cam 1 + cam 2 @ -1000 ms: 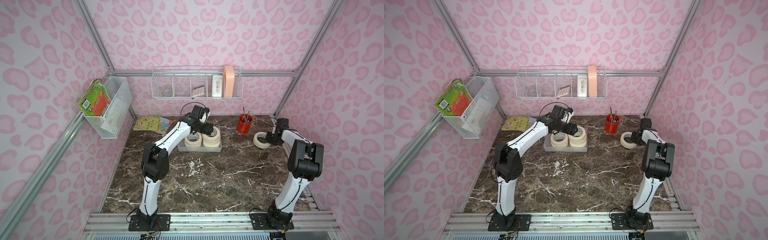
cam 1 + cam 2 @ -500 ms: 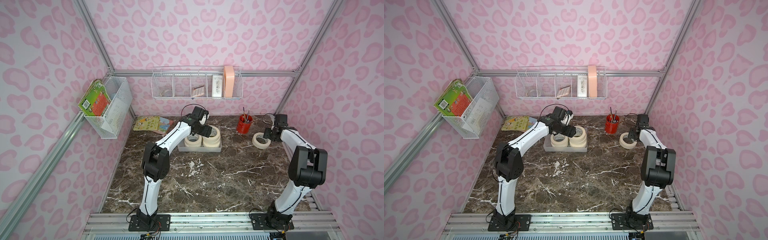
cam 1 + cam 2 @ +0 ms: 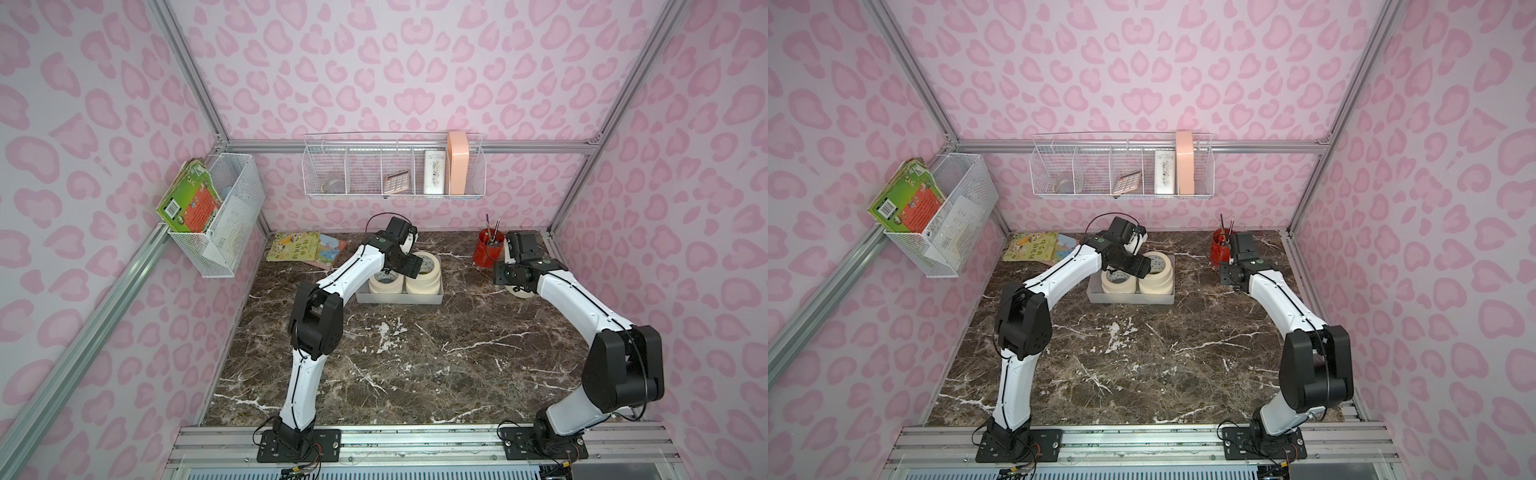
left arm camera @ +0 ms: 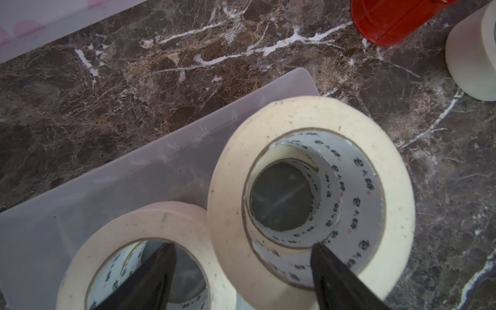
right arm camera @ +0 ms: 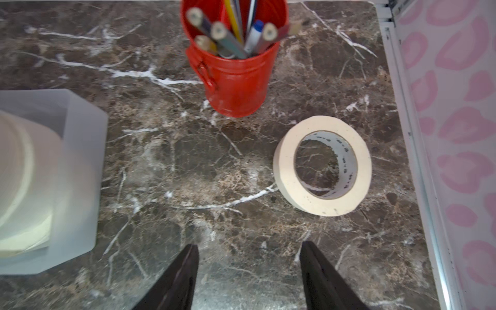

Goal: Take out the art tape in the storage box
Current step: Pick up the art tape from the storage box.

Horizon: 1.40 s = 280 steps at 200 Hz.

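books [image 3: 305, 247]: a couple of picture books lying flat in the back corner of the tabletop [image 3: 415, 365]. Nothing to do with the job.
left fingers [image 4: 150, 279]: spread wide right over the storage box. One points into the hole of the lower roll, the other into the hole of the taller stack. They're not gripping anything yet, and they've barely shifted in the last second, just hanging there lining up.
storage box [image 3: 399, 298]: the grey see-through tray sits toward the back of the tabletop and hasn't budged.
art tape [image 3: 428, 274]: two stacks are in the box, side by side and touching, and the one nearer the red cup stands taller. So most of the job is still sitting in there.
red cup [image 5: 236, 77]: full of pencils, standing near the back, off to the side of the box.
loose roll [image 5: 322, 165]: here's the news. It lies flat on bare tabletop just beside the red cup, well apart from the box. A second ago the right arm had hold of it. Now it's been let go and rests on its own.
right fingers [image 5: 182, 276]: apart and empty, backed off from the loose roll, with only marble between them.
what it means: I'd count one roll as out. Looks like it's the left arm's turn, probably for the top of the taller stack. Straddling two rolls like that might drag the neighbour along, though.
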Each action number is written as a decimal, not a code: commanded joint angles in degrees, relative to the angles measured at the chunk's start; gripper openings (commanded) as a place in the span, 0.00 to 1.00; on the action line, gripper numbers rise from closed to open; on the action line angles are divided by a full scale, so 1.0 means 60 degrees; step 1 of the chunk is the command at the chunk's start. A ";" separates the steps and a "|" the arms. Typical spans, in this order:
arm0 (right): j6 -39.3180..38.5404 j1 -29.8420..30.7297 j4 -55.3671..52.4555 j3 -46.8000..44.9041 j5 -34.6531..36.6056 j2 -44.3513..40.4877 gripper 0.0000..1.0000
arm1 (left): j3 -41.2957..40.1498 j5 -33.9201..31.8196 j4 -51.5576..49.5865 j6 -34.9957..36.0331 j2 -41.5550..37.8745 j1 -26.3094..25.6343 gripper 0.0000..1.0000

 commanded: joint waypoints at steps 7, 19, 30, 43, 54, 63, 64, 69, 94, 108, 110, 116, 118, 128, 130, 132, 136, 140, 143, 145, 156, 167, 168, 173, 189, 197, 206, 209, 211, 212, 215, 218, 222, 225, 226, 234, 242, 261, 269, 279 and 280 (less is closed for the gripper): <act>0.0191 0.0593 -0.0325 0.0015 -0.0138 -0.0301 0.59 | 0.0201 -0.0155 0.0184 -0.0086 0.0221 0.0033 0.74; 0.0229 0.0833 -0.0361 -0.0036 -0.0209 -0.0371 0.58 | 0.0343 -0.0129 0.0189 -0.0100 0.0334 0.0030 0.69; 0.0298 0.0990 -0.0348 -0.0095 -0.0294 -0.0414 0.57 | 0.0450 -0.0086 0.0193 -0.0116 0.0454 0.0032 0.65; 0.0412 0.1093 -0.0283 -0.0234 -0.0474 -0.0515 0.56 | 0.0541 -0.0044 0.0220 -0.0174 0.0563 0.0035 0.58; 0.0473 0.1158 -0.0200 -0.0359 -0.0588 -0.0595 0.56 | 0.0572 0.0000 0.0277 -0.0206 0.0648 0.0031 0.51; 0.0511 0.1227 -0.0181 -0.0420 -0.0609 -0.0664 0.55 | 0.0586 0.0008 0.0302 -0.0239 0.0693 0.0035 0.45; 0.0511 0.1227 -0.0181 -0.0420 -0.0609 -0.0664 0.55 | 0.0579 0.0007 0.0299 -0.0239 0.0689 0.0035 0.44; 0.0544 0.1264 -0.0206 -0.0448 -0.0609 -0.0698 0.55 | 0.0574 0.0004 0.0331 -0.0240 0.0711 0.0035 0.41; 0.0601 0.1471 -0.0267 -0.0468 -0.0594 -0.0831 0.55 | 0.0573 -0.0055 0.0369 -0.0269 0.0675 0.0035 0.18; 0.0613 0.1604 -0.0308 -0.0452 -0.0658 -0.0885 0.55 | 0.0545 -0.0096 0.0362 -0.0269 0.0576 0.0034 0.08; 0.0619 0.1621 -0.0311 -0.0452 -0.0672 -0.0893 0.55 | 0.0537 -0.0100 0.0356 -0.0269 0.0543 0.0027 0.07; 0.0613 0.1680 -0.0306 -0.0441 -0.0727 -0.0907 0.55 | 0.0525 -0.0124 0.0341 -0.0260 0.0476 0.0035 0.05; 0.0619 0.1699 -0.0311 -0.0431 -0.0737 -0.0917 0.55 | 0.0517 -0.0136 0.0329 -0.0256 0.0438 0.0035 0.04; 0.0646 0.1808 -0.0296 -0.0396 -0.0894 -0.0939 0.55 | 0.0489 -0.0189 0.0285 -0.0240 0.0293 0.0035 0.00; 0.0649 0.1837 -0.0279 -0.0383 -0.0918 -0.0947 0.55 | 0.0479 -0.0197 0.0282 -0.0240 0.0249 0.0035 0.00; 0.0650 0.1866 -0.0271 -0.0379 -0.0957 -0.0949 0.55 | 0.0472 -0.0198 0.0281 -0.0240 0.0220 0.0031 0.00; 0.0637 0.1917 -0.0259 -0.0350 -0.1020 -0.0955 0.55 | 0.0446 -0.0212 0.0260 -0.0239 0.0144 0.0035 0.00; 0.0635 0.1996 -0.0230 -0.0312 -0.1099 -0.0964 0.55 | 0.0418 -0.0228 0.0251 -0.0240 0.0058 0.0022 0.00; 0.0646 0.2027 -0.0219 -0.0296 -0.1127 -0.0961 0.55 | 0.0392 -0.0249 0.0252 -0.0233 -0.0010 0.0021 0.00; 0.0656 0.2060 -0.0212 -0.0281 -0.1159 -0.0956 0.55 | 0.0367 -0.0266 0.0252 -0.0235 -0.0068 0.0013 0.00; 0.0697 0.2266 -0.0168 -0.0166 -0.1272 -0.0954 0.55 | 0.0243 -0.0336 0.0261 -0.0240 -0.0351 -0.0030 0.00; 0.0730 0.2473 -0.0119 -0.0002 -0.1345 -0.0912 0.55 | 0.0090 -0.0477 0.0263 -0.0195 -0.0649 -0.0102 0.00; 0.0734 0.2484 -0.0113 0.0015 -0.1343 -0.0911 0.55 | 0.0075 -0.0492 0.0265 -0.0195 -0.0678 -0.0114 0.00; 0.0754 0.2557 -0.0086 0.0070 -0.1380 -0.0897 0.55 | -0.0008 -0.0590 0.0273 -0.0171 -0.0828 -0.0160 0.00; 0.0835 0.2741 0.0064 0.0259 -0.1606 -0.0867 0.56 | -0.0366 -0.0875 0.0409 -0.0087 -0.1314 -0.0332 0.00; 0.0893 0.2797 0.0160 0.0333 -0.1713 -0.0849 0.57 | -0.0615 -0.0969 0.0569 -0.0039 -0.1547 -0.0434 0.00; 0.0951 0.2861 0.0324 0.0379 -0.1828 -0.0838 0.58 | -0.0931 -0.1015 0.0780 -0.0035 -0.1822 -0.0540 0.00; 0.0977 0.2860 0.0366 0.0386 -0.1872 -0.0838 0.58 | -0.1031 -0.1032 0.0843 -0.0035 -0.1889 -0.0581 0.00; 0.0984 0.2884 0.0410 0.0395 -0.1910 -0.0838 0.58 | -0.1088 -0.1052 0.0887 -0.0046 -0.1944 -0.0606 0.00; 0.0993 0.2880 0.0430 0.0404 -0.1918 -0.0823 0.58 | -0.1114 -0.1058 0.0899 -0.0048 -0.1970 -0.0622 0.00; 0.1002 0.2894 0.0478 0.0412 -0.1957 -0.0801 0.58 | -0.1211 -0.1075 0.0946 -0.0060 -0.2045 -0.0648 0.00; 0.1025 0.2905 0.0510 0.0445 -0.2004 -0.0787 0.59 | -0.1271 -0.1112 0.0994 -0.0075 -0.2096 -0.0699 0.00; 0.1041 0.2931 0.0534 0.0480 -0.2061 -0.0759 0.59 | -0.1352 -0.1141 0.1044 -0.0099 -0.2167 -0.0743 0.00; 0.1045 0.2946 0.0566 0.0513 -0.2096 -0.0722 0.59 | -0.1411 -0.1168 0.1074 -0.0107 -0.2216 -0.0775 0.00; 0.1045 0.2955 0.0574 0.0521 -0.2099 -0.0721 0.59 | -0.1430 -0.1167 0.1088 -0.0115 -0.2231 -0.0787 0.00; 0.1060 0.3013 0.0610 0.0581 -0.2110 -0.0601 0.60 | -0.1526 -0.1180 0.1159 -0.0147 -0.2321 -0.0874 0.00; 0.1074 0.3059 0.0653 0.0638 -0.2089 -0.0484 0.60 | -0.1582 -0.1195 0.1216 -0.0167 -0.2380 -0.0970 0.00; 0.1196 0.3094 0.0830 0.0662 -0.2229 -0.0229 0.60 | -0.1554 -0.1325 0.1215 -0.0109 -0.2369 -0.1211 0.00; 0.1236 0.3097 0.0874 0.0662 -0.2227 -0.0126 0.60 | -0.1551 -0.1306 0.1211 -0.0116 -0.2377 -0.1293 0.00; 0.1307 0.3085 0.0891 0.0692 -0.2119 0.0038 0.60 | -0.1578 -0.1248 0.1218 -0.0159 -0.2430 -0.1381 0.00; 0.1323 0.3105 0.0897 0.0699 -0.2089 0.0054 0.60 | -0.1579 -0.1243 0.1218 -0.0156 -0.2433 -0.1391 0.00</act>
